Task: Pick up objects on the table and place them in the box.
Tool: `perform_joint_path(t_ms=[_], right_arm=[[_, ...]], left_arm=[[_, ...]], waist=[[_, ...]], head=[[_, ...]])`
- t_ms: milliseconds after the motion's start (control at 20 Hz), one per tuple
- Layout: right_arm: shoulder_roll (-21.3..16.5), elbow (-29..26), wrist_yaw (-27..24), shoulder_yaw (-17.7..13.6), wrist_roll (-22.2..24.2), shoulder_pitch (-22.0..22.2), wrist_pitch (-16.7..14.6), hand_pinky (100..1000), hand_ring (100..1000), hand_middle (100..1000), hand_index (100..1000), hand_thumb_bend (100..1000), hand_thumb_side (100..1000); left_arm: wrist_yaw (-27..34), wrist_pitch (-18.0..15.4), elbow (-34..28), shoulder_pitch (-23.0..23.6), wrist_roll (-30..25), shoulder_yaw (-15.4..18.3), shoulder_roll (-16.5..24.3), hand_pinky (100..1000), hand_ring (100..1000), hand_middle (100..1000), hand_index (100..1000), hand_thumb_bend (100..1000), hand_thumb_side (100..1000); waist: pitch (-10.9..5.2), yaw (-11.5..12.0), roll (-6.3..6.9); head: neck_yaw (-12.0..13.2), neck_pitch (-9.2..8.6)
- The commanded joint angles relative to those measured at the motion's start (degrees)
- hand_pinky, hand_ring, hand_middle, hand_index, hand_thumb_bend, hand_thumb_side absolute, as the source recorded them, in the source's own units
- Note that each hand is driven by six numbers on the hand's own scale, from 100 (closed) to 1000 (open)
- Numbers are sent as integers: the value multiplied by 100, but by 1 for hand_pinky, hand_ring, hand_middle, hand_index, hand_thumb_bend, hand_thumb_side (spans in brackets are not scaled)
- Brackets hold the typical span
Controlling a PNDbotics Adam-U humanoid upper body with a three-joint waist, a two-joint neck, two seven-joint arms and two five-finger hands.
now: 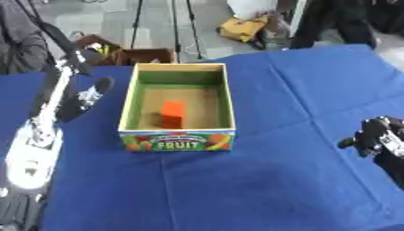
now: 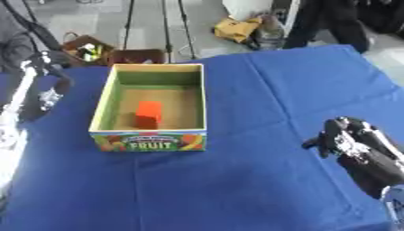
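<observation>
The box [image 1: 177, 140] is sitting near the middle of the blue tablecloth [image 1: 260, 180], its fruit-printed front wall facing the robot. An orange block [image 1: 173, 113] is lying inside it, on the floor of the box, toward the front. No other loose object is showing on the cloth, so the job is looking close to done, as far as I can judge.

The right hand [image 2: 347, 137] is hovering over the right side of the table, well apart from the box, its fingers curling inward and holding nothing. The left arm is stretching along the left edge, with the left hand [image 1: 87, 97] near the box's left wall; it is blurring and I cannot tell how its fingers are set.

Risks from here:
- The left hand is standing just beside the box. A sideways swing could be nudging the wall and sliding the light cardboard across the cloth.
- The cloth is creasing in folds; a dragging hand could be pulling it, and the box with it.

Beyond the far edge, a brown crate [image 1: 126, 54] and a yellow bundle [image 1: 241, 28] are lying on the floor, clear of the work. Nothing is standing between the right hand and the box.
</observation>
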Motion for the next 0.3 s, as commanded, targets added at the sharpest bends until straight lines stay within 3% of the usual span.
perform_joint_path(t_ms=[50,300], right_arm=[[-126,-48,19,-50,-11,-37,-2,595,345,310,379,100,182],[-114,-44,35,-50,-9,-31,1,595,345,310,379,100,182]], left_arm=[[305,257,-580,147,307,-5,106,662,771,698,765,722,925],[800,751,-1147,480,802,-165,29,647,754,679,751,696,913]], waist=[[-95,7,-8],[-78,28,-15]], head=[[29,3],[45,55]])
